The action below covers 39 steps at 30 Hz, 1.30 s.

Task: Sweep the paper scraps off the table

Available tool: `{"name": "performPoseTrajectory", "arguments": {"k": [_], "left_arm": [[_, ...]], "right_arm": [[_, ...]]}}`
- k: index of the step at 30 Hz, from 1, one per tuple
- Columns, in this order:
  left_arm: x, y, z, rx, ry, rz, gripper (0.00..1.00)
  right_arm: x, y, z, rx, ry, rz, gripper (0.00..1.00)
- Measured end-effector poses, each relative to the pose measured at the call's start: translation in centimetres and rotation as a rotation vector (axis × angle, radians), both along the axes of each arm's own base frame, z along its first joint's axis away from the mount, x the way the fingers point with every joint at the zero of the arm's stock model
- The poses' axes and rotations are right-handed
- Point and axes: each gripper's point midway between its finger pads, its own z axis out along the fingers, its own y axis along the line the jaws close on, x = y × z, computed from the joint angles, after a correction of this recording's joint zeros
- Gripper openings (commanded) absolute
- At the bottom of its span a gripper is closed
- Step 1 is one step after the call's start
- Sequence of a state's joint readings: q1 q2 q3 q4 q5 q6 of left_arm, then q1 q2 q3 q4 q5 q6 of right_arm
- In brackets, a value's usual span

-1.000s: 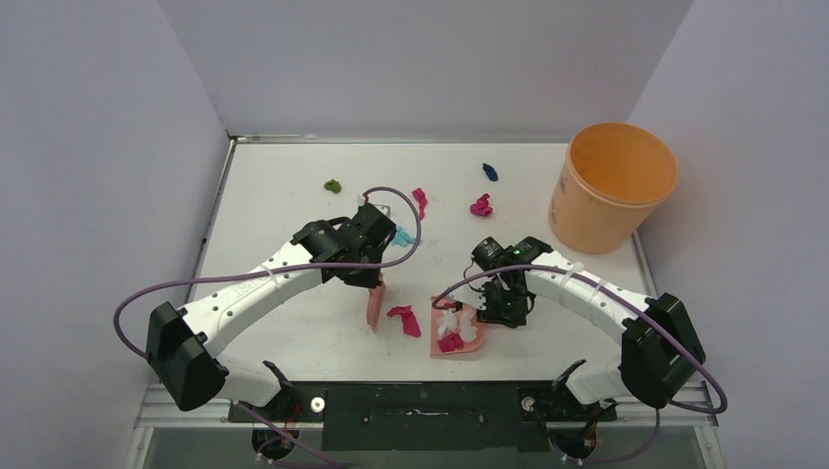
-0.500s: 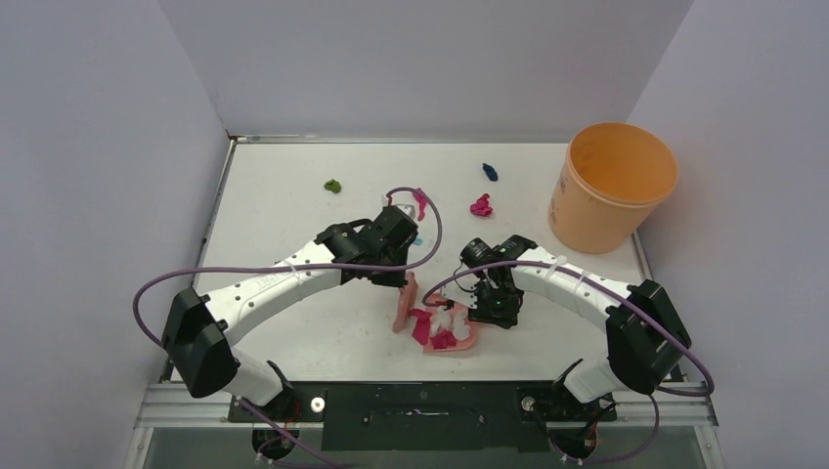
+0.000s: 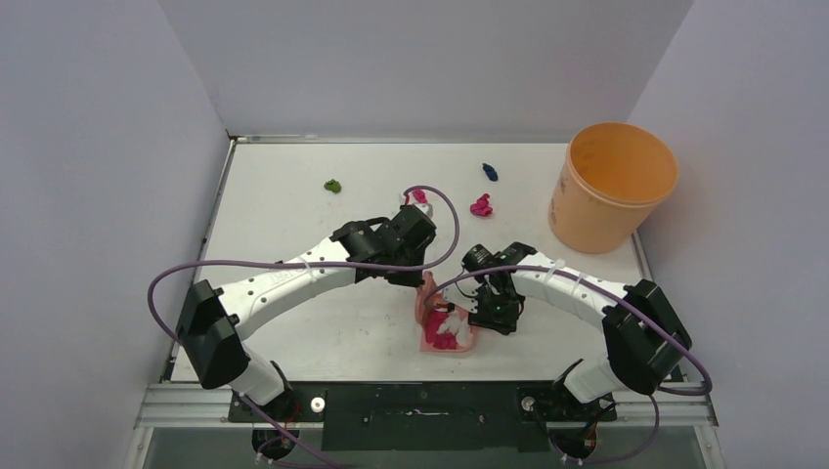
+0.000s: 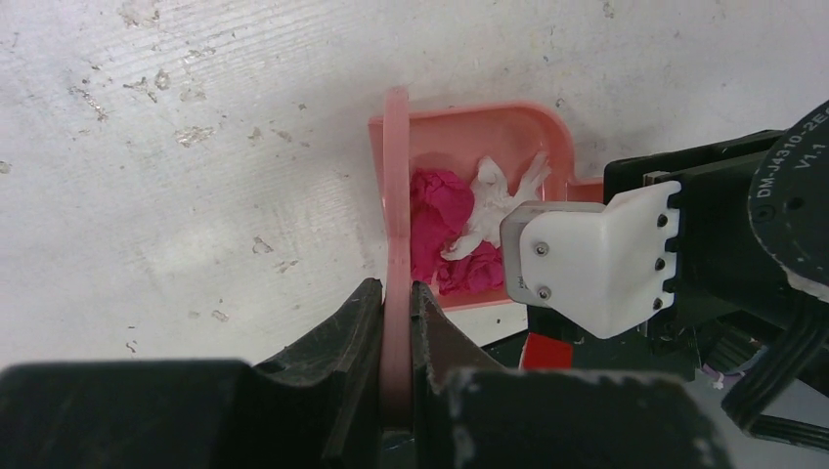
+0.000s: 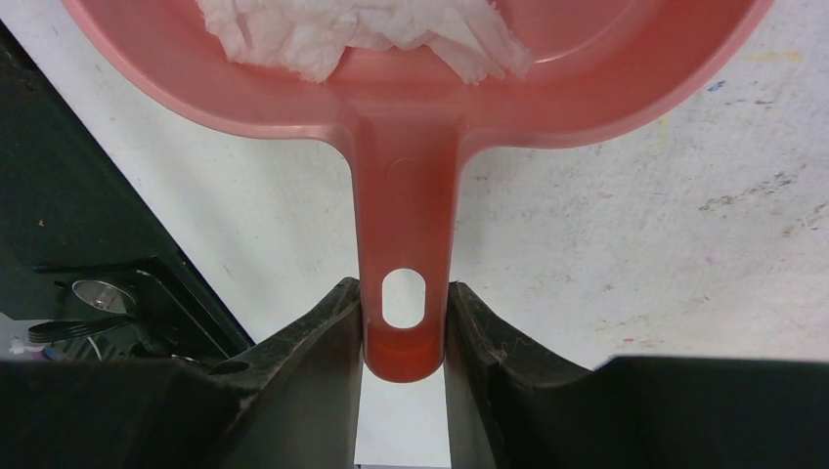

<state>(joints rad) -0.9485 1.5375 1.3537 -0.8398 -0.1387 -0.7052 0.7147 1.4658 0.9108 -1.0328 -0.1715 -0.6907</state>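
My left gripper (image 3: 414, 275) (image 4: 396, 293) is shut on the thin pink hand brush (image 3: 427, 293) (image 4: 396, 186), whose edge stands at the mouth of the pink dustpan (image 3: 469, 343) (image 4: 489, 132) (image 5: 587, 88). Magenta paper scraps (image 4: 435, 210) and a white one (image 4: 494, 191) (image 5: 362, 29) lie inside the pan. My right gripper (image 3: 487, 311) (image 5: 403, 298) is shut on the dustpan's handle (image 5: 406, 225). Loose scraps lie farther back on the table (image 3: 283, 205): green (image 3: 333, 186), dark blue (image 3: 490, 172), magenta (image 3: 480, 205), and another magenta one (image 3: 420, 195) half hidden by a cable.
An orange bucket (image 3: 613, 186) stands at the back right corner. White walls close in the table on three sides. The arms' dark base rail (image 3: 420, 403) runs along the near edge, close in front of the dustpan.
My left arm has swept the brush rightward, pushing a magenta scrap into the dustpan. The pan has shifted slightly left. The cyan scrap is now hidden under the left arm.
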Motion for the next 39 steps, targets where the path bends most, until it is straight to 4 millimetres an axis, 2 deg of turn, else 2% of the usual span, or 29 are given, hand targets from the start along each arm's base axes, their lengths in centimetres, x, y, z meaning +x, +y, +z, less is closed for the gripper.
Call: {"name": "performPoseTrajectory", "arguments": {"k": [4,11,19,28,33,39], "left_arm": [[0.3,0.3,0.4,0.011,-0.017,0.013,0.0],[1.3,1.2,1.1,0.053,-0.067,0.049,0.0],[1.8,2.2,1.6,0.087,-0.103,0.078,0.0],[1.8,3.5,4.1,0.072,-0.156,0.094,0.0],[1.7,5.2,4.9,0.091,-0.187,0.095,0.0],[-0.7,9.8,5.1,0.093,-0.242,0.061,0.0]], "right_arm": [[-0.3,0.0,-0.3,0.015,-0.003,-0.008,0.08],[0.2,0.5,0.8,0.102,-0.049,-0.034,0.07],[0.4,0.0,0.7,0.143,-0.043,-0.08,0.07],[0.5,0.2,0.7,0.178,-0.045,-0.094,0.07],[0.5,0.3,0.7,0.185,-0.045,-0.095,0.05],[0.6,0.4,1.4,0.203,-0.065,-0.112,0.05]]}}
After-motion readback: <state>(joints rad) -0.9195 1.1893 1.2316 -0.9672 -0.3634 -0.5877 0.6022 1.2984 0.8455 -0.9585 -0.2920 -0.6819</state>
